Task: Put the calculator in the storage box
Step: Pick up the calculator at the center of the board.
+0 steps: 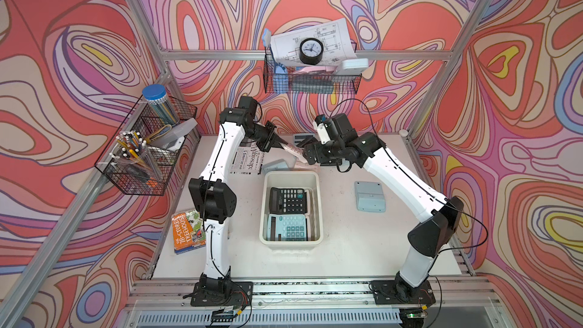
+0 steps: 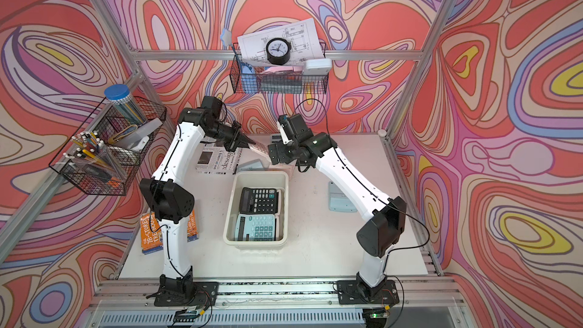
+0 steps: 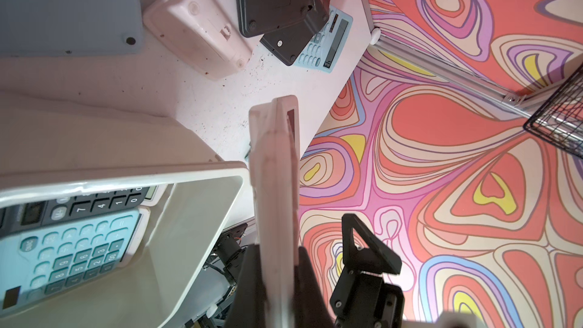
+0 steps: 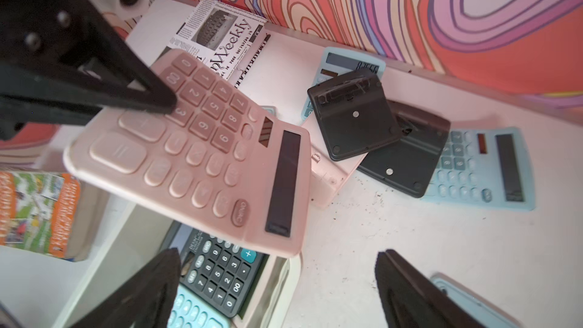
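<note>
Found the pink calculator (image 4: 195,153) aloft and tilted over the far rim of the storage box (image 1: 319,209), not yet inside. Noted its long axis running from the left gripper (image 1: 278,145), clamped tight on the key end, toward the right gripper (image 4: 276,266), spread wide with nothing in it, just beside the display end. Judged the box to lie below and nearward of the left gripper, calling for a short carry and lowering. Observed a black calculator (image 1: 287,200) and a teal calculator (image 1: 287,228) covering most of the box floor; expected landing on top of them. Logged loose calculators (image 4: 378,134) on the table behind, judged clear of the path.
</note>
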Tool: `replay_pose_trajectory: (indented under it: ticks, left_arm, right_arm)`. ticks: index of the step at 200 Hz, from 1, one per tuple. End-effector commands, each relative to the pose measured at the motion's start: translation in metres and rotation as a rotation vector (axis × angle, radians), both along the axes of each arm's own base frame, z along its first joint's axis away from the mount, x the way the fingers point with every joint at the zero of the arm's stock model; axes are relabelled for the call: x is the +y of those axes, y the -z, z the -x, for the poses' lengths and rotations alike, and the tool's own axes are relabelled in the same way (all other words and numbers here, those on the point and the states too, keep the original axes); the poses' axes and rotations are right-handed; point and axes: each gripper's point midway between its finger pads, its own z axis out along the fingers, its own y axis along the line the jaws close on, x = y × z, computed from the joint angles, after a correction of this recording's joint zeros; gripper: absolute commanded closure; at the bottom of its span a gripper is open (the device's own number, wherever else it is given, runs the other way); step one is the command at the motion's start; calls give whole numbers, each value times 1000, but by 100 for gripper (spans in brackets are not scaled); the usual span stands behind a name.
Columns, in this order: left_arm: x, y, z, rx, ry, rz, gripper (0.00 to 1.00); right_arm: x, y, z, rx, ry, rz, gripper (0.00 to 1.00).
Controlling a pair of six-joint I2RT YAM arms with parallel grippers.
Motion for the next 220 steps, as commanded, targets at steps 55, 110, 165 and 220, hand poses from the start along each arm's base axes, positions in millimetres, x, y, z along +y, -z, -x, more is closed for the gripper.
replay_pose_trajectory:
  ticks: [55,110,165,220]
  left_arm:
    - [12,-27,25,-292,98,-67,100]
    - [-7,-33,31,-385,75,167,100]
    - [-15,-44,33,-421,99,286,100]
    - [-15,-37,38,-414,121,290,100]
  right_arm:
    - [9,31,5,481,-51,-507,14]
    - [15,40,-1,650,-85,-714,27]
    - [16,45,-4,689,-66,-755,48]
    - [11,41,-9,672,-44,-797,56]
